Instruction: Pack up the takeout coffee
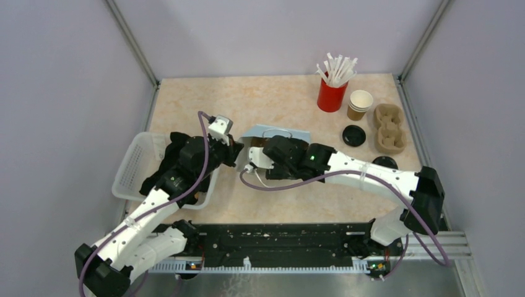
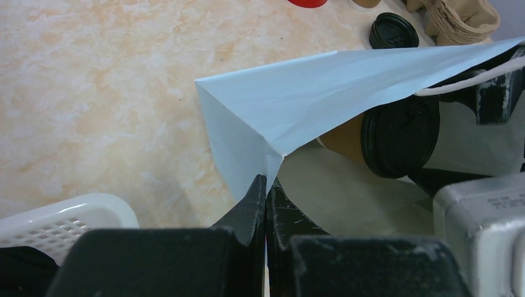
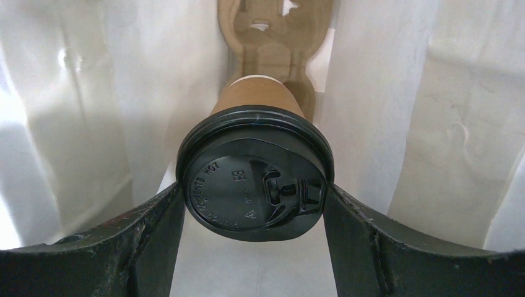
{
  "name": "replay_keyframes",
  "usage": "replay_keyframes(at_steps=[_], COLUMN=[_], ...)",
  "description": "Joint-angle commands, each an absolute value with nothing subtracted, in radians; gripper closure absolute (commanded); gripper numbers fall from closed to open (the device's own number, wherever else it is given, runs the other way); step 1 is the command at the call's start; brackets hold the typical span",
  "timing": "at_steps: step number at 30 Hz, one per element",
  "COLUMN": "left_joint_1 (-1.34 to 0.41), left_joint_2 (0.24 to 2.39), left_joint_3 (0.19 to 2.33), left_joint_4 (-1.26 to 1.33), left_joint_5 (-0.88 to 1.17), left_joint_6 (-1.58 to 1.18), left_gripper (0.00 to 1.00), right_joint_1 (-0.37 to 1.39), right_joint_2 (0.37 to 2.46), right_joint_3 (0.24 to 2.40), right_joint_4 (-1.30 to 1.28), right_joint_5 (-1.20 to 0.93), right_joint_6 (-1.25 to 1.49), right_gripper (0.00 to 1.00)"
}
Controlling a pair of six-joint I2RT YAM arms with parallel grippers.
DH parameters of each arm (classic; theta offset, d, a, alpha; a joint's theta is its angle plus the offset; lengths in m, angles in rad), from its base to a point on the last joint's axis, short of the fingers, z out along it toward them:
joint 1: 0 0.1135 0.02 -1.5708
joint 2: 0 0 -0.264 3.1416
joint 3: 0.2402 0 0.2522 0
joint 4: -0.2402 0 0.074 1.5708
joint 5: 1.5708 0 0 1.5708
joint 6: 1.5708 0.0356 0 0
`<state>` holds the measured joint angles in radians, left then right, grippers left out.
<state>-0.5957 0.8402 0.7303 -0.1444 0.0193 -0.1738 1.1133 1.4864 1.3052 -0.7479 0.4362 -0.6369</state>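
Observation:
A pale blue paper bag (image 1: 277, 132) stands upright mid-table, mouth up. My left gripper (image 2: 266, 185) is shut on the bag's rim corner (image 2: 272, 158). My right gripper (image 3: 254, 192) reaches into the mouth, shut on a takeout coffee cup (image 3: 257, 105), brown with a black lid (image 3: 247, 185); both fingers press the lid's sides. In the left wrist view the same cup (image 2: 399, 133) shows under the bag's rim. Deep inside the white-lined bag lies a pulp cup carrier (image 3: 272, 37), just beyond the cup's base.
At the back right stand a red cup of white straws (image 1: 332, 91) and an open kraft cup (image 1: 360, 103). A loose black lid (image 1: 354, 135), a second pulp carrier (image 1: 389, 128) and another lid (image 1: 385, 162) lie nearby. A white mesh basket (image 1: 133, 164) sits left.

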Motion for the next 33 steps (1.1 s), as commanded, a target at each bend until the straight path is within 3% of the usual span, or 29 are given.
replay_keyframes(at_steps=[1, 11, 33], left_joint_1=[-0.598, -0.609, -0.634], left_joint_2=[0.843, 0.844, 0.863], left_joint_3=[0.74, 0.722, 0.718], left_joint_4=[-0.135, -0.157, -0.153], left_joint_5=[0.018, -0.042, -0.005], left_joint_6=[-0.172, -0.148, -0.121], left_gripper=[1.0, 1.0, 1.0], right_joint_1=[1.083, 1.05, 0.958], right_joint_2=[1.445, 1.419, 1.564], right_joint_3=[1.342, 1.233, 1.263], right_joint_4=[-0.725, -0.598, -0.491], right_joint_5=[0.456, 0.469, 0.39], right_joint_6=[-0.653, -0.671, -0.682], right_gripper=[0.45, 0.46, 0.46])
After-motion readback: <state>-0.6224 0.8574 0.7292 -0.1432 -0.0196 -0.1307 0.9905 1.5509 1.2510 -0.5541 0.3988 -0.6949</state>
